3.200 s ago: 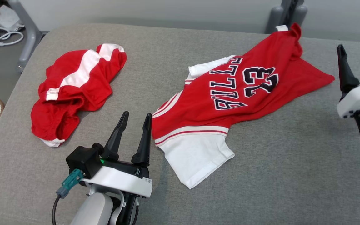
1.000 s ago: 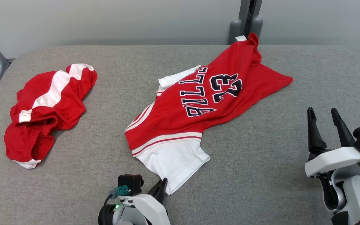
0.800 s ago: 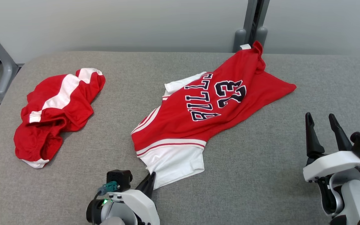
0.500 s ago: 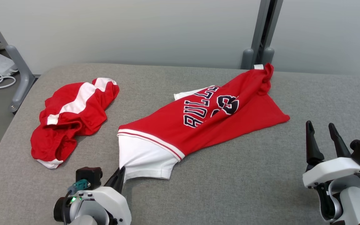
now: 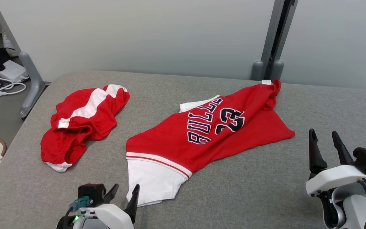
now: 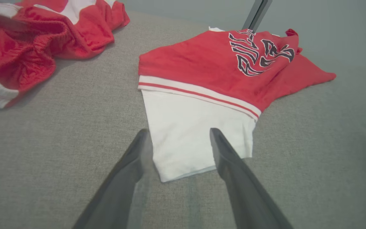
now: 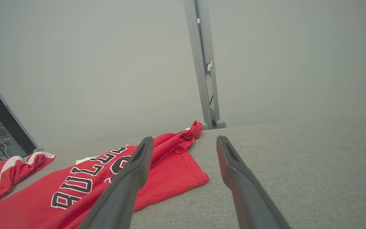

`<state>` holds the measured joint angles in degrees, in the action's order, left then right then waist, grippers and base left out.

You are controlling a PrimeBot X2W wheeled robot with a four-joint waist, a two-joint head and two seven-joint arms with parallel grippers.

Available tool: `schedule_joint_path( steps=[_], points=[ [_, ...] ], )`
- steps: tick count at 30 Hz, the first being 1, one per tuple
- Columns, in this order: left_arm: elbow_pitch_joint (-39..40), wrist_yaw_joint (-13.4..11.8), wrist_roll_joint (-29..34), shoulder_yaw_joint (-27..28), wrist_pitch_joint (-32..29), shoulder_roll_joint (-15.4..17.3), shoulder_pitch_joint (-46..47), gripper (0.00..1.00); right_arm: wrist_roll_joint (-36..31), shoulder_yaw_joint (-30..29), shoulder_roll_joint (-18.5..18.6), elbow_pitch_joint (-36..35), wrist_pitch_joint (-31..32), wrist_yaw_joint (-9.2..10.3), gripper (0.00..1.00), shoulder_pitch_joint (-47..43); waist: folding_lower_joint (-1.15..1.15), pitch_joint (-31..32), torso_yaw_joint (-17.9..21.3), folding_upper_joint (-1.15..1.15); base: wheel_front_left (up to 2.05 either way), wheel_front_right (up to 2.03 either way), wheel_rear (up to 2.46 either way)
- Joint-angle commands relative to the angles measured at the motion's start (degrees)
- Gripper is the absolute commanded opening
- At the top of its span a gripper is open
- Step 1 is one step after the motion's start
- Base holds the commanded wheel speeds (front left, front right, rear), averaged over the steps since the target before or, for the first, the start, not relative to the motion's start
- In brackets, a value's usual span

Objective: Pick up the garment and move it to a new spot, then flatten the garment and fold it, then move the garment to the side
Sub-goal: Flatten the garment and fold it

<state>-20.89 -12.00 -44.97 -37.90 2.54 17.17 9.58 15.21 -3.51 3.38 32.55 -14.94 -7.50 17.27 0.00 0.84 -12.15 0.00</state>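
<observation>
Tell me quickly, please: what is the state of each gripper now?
Left gripper: open, holding nothing; the white sleeve lies at its jaws.
Right gripper: open, holding nothing.

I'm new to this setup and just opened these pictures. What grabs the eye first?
A red jersey with dark lettering and a 23 sprawls across the middle of the grey table, its white sleeve nearest the robot. A crumpled red-and-white garment lies to its left. The left gripper stands open at the sleeve's edge; the right gripper, open too, sits far right.
</observation>
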Motion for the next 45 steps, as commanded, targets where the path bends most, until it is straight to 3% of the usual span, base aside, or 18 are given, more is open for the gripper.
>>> schedule_joint_path(
  steps=[1,7,12,20,31,45],
  points=[
    [0.29,-0.48,-0.02,0.59,0.48,0.28,-0.01,1.0,-0.33,-0.07,0.15,-0.1,-0.37,0.02,1.0,-0.36,0.0,-0.09,0.08,0.0,0.0,0.0,0.0],
    [2.77,-2.97,0.39,4.52,7.87,-0.7,1.05,1.0,-0.66,0.01,0.23,-1.34,-0.34,0.02,1.0,-0.17,0.0,-0.95,0.57,0.0,0.0,0.0,0.0],
    [4.05,-1.27,1.71,6.23,11.83,-2.74,1.34,1.0,-0.59,-0.24,0.57,-2.87,-0.35,0.02,1.0,0.34,0.0,-2.77,0.71,0.0,0.0,0.0,0.0],
    [3.16,2.29,5.12,7.75,12.68,-6.67,1.94,1.0,0.37,-1.46,2.4,-1.33,0.74,0.02,1.0,2.67,0.0,-6.82,-1.11,0.0,0.0,0.0,0.0],
    [1.13,6.52,10.44,10.36,12.68,-11.11,4.56,1.0,1.01,-3.85,7.07,14.42,3.28,0.02,1.0,13.25,0.0,-12.62,-6.28,0.0,0.0,0.0,0.0],
    [-0.21,9.11,13.34,12.99,12.69,-13.4,5.26,1.0,3.33,-3.45,9.25,27.91,3.7,0.02,1.0,20.2,0.0,-15.6,-9.66,0.0,0.0,0.0,0.0]
  ],
)
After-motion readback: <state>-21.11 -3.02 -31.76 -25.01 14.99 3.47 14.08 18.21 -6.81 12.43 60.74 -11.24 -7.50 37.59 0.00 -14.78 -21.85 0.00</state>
